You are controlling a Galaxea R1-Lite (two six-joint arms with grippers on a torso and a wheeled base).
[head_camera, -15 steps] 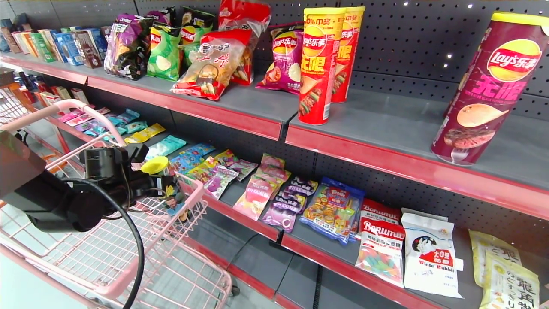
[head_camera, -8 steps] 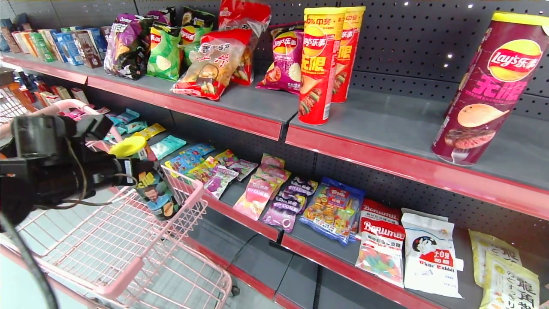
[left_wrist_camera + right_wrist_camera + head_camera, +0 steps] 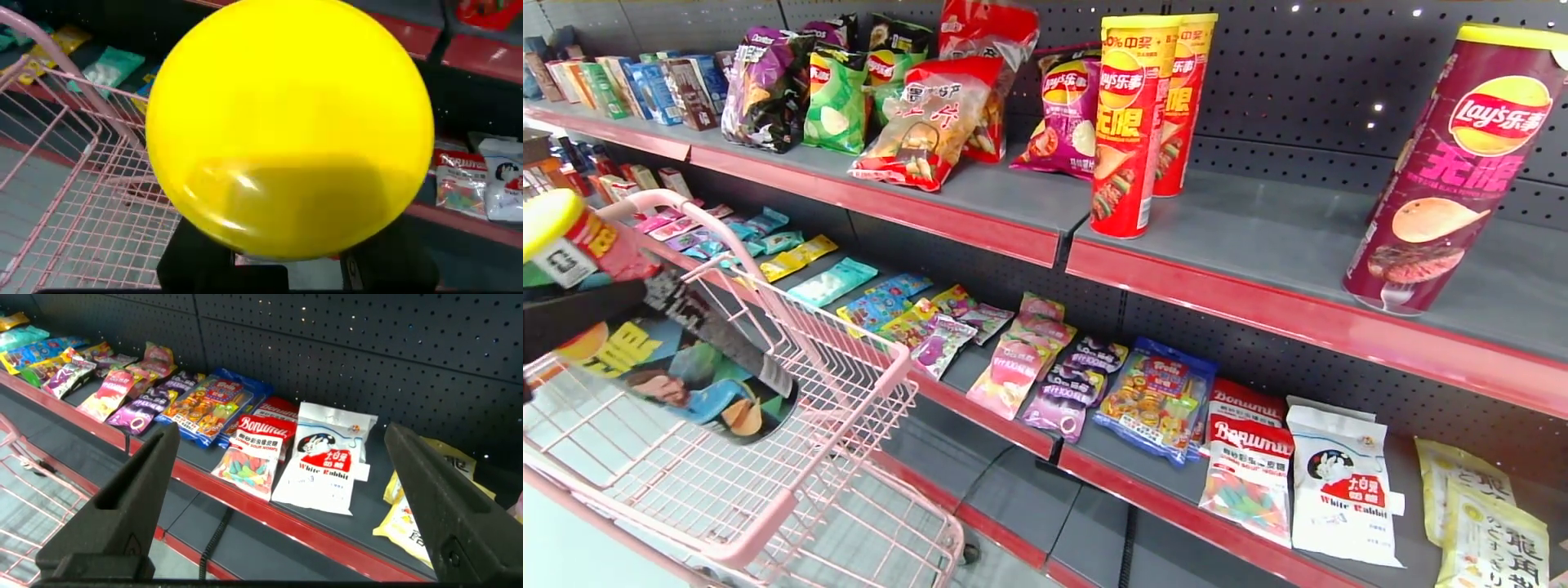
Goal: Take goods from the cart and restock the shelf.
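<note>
- Left gripper (image 3: 290, 265): its pincer is clamped on the chip can (image 3: 662, 351), with one dark finger lying across the can's body.
- Chip can: it hangs tilted above the left side of the cart (image 3: 768, 506), clear of the wire floor. The yellow lid (image 3: 290, 131) points up and towards the wrist camera.
- Cart: a pink wire basket, its front corner just beside the front edge of the lower shelf board (image 3: 1005, 425).
- Lower shelf board: flat sweet packets (image 3: 1013, 367) lie in rows from its left end to its right end.
- Upper shelf board (image 3: 1258, 237): chip bags (image 3: 923, 122) lean along the left half. Two red cans (image 3: 1127, 122) stand upright near the middle, the front one close to the front edge. A maroon can (image 3: 1445, 180) stands near the right end.
- Right gripper (image 3: 279, 433): its fingers are wide apart and hold nothing. It hangs in front of the right part of the lower shelf board.
- Step in hand, as judged: the can is out of the cart and on its way to the shelf.
- Next move, as judged: it calls for raising the can above the red front lip of the upper shelf board. The can must then be turned upright and set down beside the maroon can.
</note>
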